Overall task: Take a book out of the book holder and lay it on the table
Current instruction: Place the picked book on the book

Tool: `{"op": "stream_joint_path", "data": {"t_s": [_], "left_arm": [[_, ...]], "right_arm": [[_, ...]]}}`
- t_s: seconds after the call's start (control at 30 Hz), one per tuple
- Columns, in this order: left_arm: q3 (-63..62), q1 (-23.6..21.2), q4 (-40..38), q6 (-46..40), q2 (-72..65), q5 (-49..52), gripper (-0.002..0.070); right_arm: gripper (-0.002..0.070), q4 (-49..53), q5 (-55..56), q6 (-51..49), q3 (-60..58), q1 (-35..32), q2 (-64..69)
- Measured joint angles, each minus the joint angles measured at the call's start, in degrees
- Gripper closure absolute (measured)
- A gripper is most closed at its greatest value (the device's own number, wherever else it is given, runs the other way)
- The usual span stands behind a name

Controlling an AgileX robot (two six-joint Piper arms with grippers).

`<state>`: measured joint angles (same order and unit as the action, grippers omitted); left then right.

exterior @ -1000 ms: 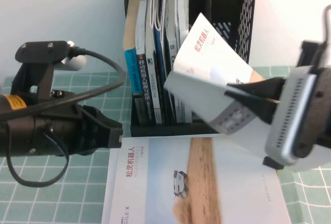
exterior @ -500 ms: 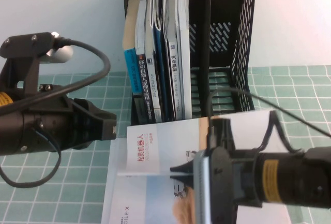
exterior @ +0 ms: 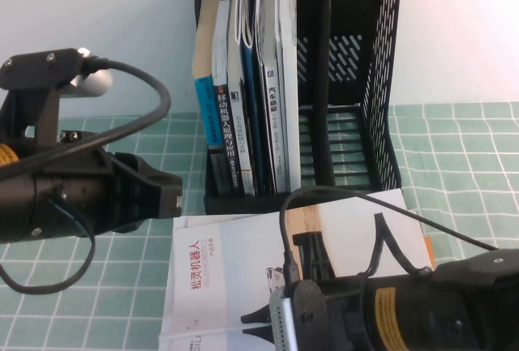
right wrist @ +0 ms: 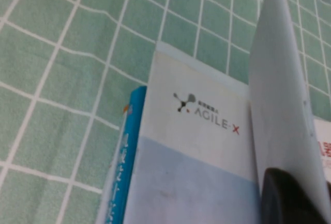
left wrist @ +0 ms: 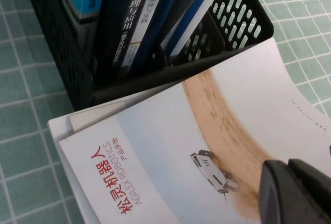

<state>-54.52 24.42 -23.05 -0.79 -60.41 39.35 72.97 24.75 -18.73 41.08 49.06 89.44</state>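
From up high, can see the book holder (exterior: pixel 357 83) standing at the back of the table (exterior: pixel 462 140), with a row of other books (exterior: pixel 243 116) upright in its left slots. Can see the book (exterior: pixel 235 262) out of the holder and held tilted just in front of it, face up, with red words down its left side and a sandy strip in the middle. Can spot the left gripper (exterior: pixel 170 203) near the book's far left corner, up off the table. Can find the right gripper (exterior: pixel 259 335) low at the near edge, pinched tight on the book there, above another white booklet (exterior: pixel 182 336). From the left wrist, can see the book (left wrist: pixel 155 146) with its little car picture, one corner close to the holder (left wrist: pixel 67 69) on the green cloth (left wrist: pixel 26 131). Shows the left gripper (left wrist: pixel 297 193) pressed shut and holding nothing. From the right wrist, shows a thin white edge of the book (right wrist: pixel 274 79) going up from the dark finger (right wrist: pixel 295 198). Shows the white booklet (right wrist: pixel 196 146) flat below it, on top of a blue-edged book (right wrist: pixel 126 146) on the cloth (right wrist: pixel 77 53).
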Motion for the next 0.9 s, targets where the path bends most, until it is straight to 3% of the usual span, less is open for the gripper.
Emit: {"op": "stream_joint_path", "data": {"t_s": [0.13,0.23,0.3,0.43,0.53,0.9], "left_arm": [[0.0,0.0,-0.1,0.4,0.0,-1.7,0.0678],[0.0,0.0,-0.4,0.8,0.0,-4.1,0.0678],[0.0,0.0,-0.6,0.8,0.0,-5.8,0.0678],[0.0,0.0,-0.6,0.8,1.0,-8.0,0.0678],[0.1,0.0,-0.6,0.8,2.7,-8.9,0.0678],[0.2,0.0,-0.8,-1.6,14.9,-7.4,0.0678]], "right_arm": [[0.0659,-0.9,0.8,-0.6,0.0,0.0,2.7],[0.0606,-1.0,1.6,-1.6,0.0,0.0,4.8],[0.053,-1.1,2.0,-2.9,0.0,0.1,5.6],[0.0306,-1.2,2.0,-6.4,0.0,0.2,5.8],[0.0226,-0.9,2.3,-12.0,0.0,0.2,5.8],[0.0198,11.0,17.8,-28.8,0.0,0.2,5.4]]}}
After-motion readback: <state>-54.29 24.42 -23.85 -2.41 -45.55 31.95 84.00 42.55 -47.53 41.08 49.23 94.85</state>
